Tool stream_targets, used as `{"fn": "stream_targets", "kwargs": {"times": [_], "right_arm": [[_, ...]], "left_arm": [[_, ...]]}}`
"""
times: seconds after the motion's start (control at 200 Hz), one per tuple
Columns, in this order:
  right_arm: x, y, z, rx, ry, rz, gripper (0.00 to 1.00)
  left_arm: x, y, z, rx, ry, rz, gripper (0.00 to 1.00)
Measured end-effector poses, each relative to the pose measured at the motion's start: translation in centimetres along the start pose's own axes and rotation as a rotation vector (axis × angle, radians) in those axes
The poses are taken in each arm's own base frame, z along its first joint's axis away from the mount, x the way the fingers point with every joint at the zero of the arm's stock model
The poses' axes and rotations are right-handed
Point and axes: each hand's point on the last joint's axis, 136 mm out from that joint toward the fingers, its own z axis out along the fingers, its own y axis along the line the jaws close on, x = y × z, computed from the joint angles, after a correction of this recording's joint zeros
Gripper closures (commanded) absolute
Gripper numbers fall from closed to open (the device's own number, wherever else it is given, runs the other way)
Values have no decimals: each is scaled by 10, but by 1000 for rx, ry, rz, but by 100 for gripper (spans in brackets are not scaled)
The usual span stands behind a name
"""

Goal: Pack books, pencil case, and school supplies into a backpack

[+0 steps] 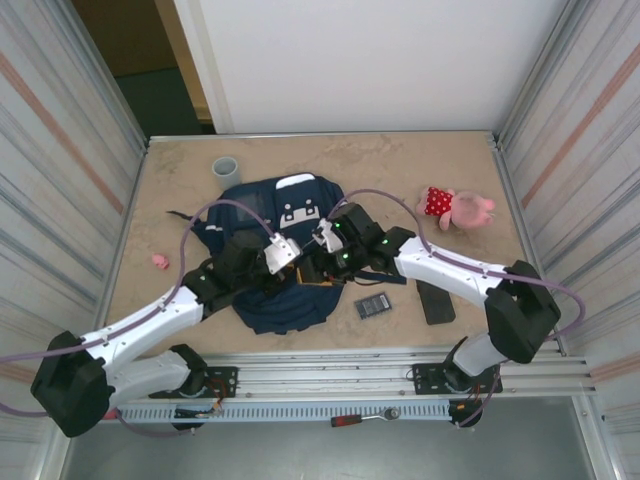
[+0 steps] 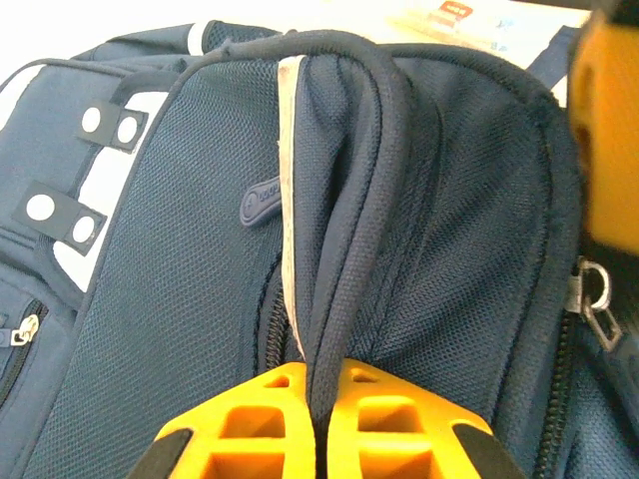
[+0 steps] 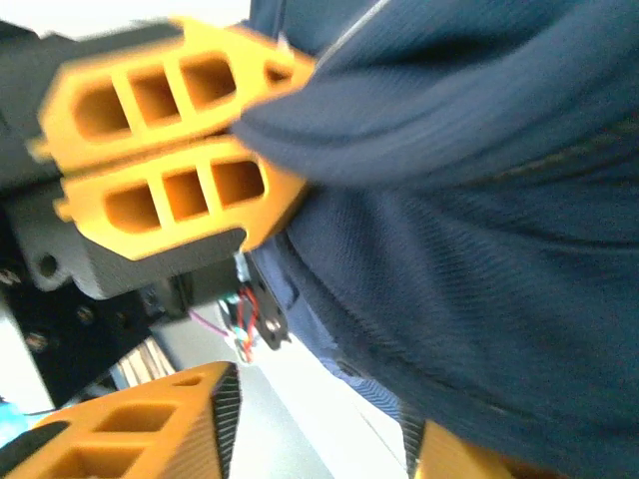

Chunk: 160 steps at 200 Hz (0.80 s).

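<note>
My left claw [image 2: 318,384] is clenched on a fold of the backpack [image 2: 449,200], which lies mid-worktop. My right claw [image 3: 319,424] is let go, jaws apart. If the fold slips, the bag's mouth could flop shut. The grey grid piece [image 1: 372,305] lies by the near edge. My arms crowd over the bag.

Sandy tabletop [image 1: 400,170]; corrugated metal side walls [image 1: 60,150]; white panel [image 1: 370,60] behind; aluminium rail [image 1: 400,375] along near edge.
</note>
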Motion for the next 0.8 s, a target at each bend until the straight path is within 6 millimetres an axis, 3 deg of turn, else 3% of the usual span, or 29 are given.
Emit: {"fn": "stream_targets", "kwargs": {"times": [0.251,0.381,0.431,0.551,0.581,0.626,0.712,0.802], "right_arm": [[-34,-24,-22,-26,-141,123,49],[-43,-19,-24,-54,-171,139,51],[-45,-17,-24,-62,-178,140,56],[-50,-14,-22,-84,-191,159,92],[-51,-13,-22,-90,-194,162,100],[-52,-13,-21,-100,-203,173,100],[-52,-17,-20,-101,-230,187,100],[-51,-25,-18,-84,-265,210,100]], "left_arm": [[1,-5,-12,34,-89,33,100],[-1,-9,-15,61,-109,58,100],[-1,-9,-15,67,-113,65,100],[-1,-10,-15,73,-117,77,100],[-1,-10,-15,72,-115,76,93],[0,-9,-14,68,-110,66,84],[-2,-7,-17,67,-96,15,77],[-20,-12,-26,89,-99,-69,67]]}}
